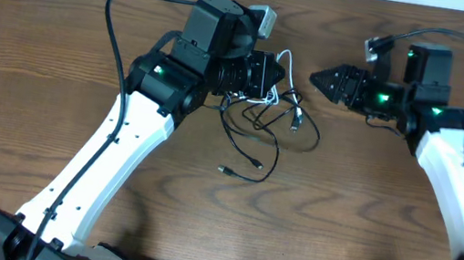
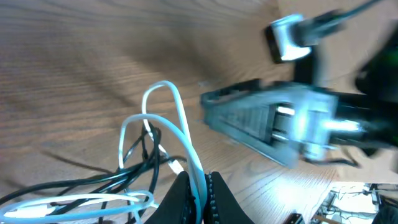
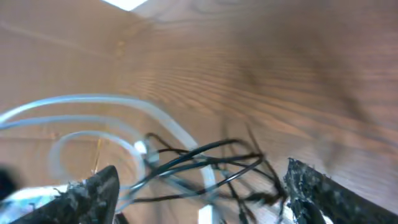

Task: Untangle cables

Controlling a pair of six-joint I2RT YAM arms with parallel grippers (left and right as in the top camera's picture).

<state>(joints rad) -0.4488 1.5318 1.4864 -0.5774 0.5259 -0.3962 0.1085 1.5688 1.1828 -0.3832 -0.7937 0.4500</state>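
The white cable (image 1: 285, 69) and the longer black cable (image 1: 256, 157) hang tangled above the table. My left gripper (image 1: 274, 77) is shut on the white cable (image 2: 180, 118); its jaws (image 2: 200, 193) pinch the cord, which loops up above them with black strands (image 2: 93, 183) to the left. My right gripper (image 1: 322, 79) is open and empty, just right of the tangle, pointing at it. In the right wrist view its fingers (image 3: 199, 190) stand wide apart, with blurred black loops (image 3: 211, 165) and the white cable (image 3: 93, 118) ahead between them.
The black cable trails toward the front, ending in a small plug (image 1: 224, 170) hanging above the wooden table (image 1: 29, 72). The right gripper shows in the left wrist view (image 2: 280, 127). Thick black arm wires arc at the back (image 1: 114, 25).
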